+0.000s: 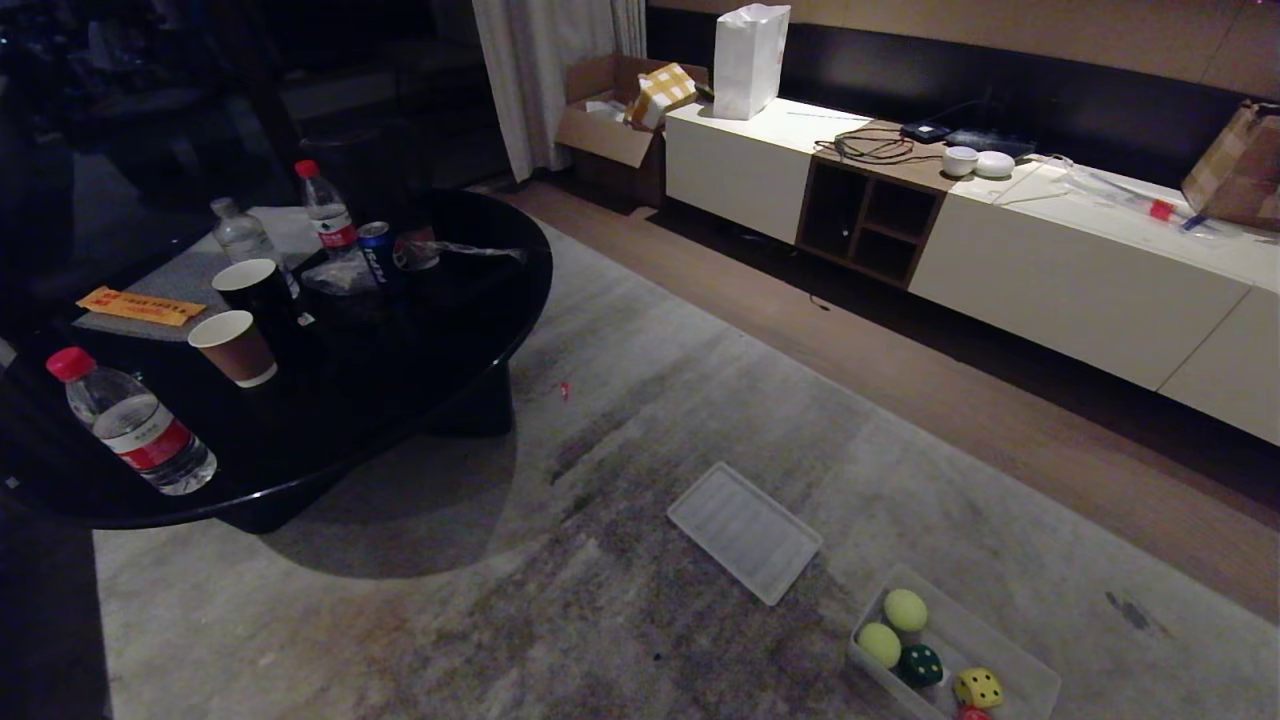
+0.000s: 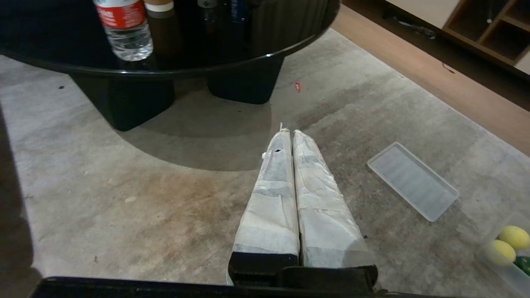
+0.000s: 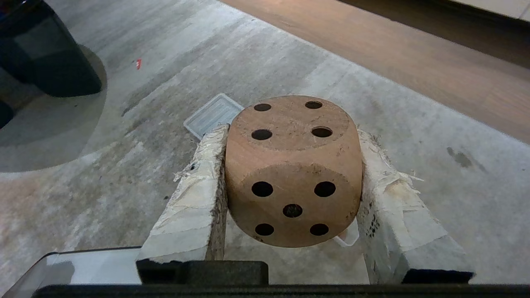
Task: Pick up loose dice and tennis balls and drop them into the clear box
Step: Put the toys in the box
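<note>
Head view is dim, its left side nearly black; the glossy dark surface (image 1: 420,330) throws a soft shadow onto the carpet (image 1: 600,600). Wrist views look brighter, perhaps slightly soft.

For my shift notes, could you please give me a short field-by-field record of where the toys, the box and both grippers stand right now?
right gripper: shut on the beige wooden die, above the grey rug
left gripper: shut, empty, above the rug
clear plastic box: on the rug, open
in box: two yellow-green tennis balls, dark green die, yellow die, red die at the picture's edge
flat ribbed translucent lid: on the rug beside the box
</note>
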`<state>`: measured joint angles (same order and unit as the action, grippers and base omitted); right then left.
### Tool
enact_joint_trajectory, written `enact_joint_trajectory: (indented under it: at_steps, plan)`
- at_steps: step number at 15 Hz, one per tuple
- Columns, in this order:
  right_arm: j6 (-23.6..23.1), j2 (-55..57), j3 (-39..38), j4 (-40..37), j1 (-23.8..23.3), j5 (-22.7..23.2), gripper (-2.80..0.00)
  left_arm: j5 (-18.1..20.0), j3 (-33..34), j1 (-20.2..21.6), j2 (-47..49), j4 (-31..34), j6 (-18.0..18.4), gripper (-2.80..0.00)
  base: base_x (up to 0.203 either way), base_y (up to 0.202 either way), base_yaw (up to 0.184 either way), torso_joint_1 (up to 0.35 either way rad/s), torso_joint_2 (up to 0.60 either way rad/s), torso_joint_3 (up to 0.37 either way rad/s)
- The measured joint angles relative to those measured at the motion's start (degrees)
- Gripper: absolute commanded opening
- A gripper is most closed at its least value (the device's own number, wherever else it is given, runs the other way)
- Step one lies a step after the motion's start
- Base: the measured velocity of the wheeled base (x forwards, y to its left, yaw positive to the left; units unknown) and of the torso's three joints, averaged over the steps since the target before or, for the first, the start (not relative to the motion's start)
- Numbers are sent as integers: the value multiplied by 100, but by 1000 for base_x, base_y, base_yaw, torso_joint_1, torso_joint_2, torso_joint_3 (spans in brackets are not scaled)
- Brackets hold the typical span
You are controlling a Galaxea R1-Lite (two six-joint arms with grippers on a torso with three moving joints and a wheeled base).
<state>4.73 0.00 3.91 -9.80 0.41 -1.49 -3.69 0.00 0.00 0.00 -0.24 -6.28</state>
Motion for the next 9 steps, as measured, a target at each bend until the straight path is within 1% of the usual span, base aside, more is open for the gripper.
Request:
enact_joint_trajectory:
  at_steps: [2,9]
  plan:
    - [-2,0,0,0,0,1,-280,6,0,0,0,2,0,-280,0,0,0,-1,2,-137]
    - [0,0,0,1,0,1,-280,-5,0,0,0,0,-9,-280,0,0,0,2,3,-192]
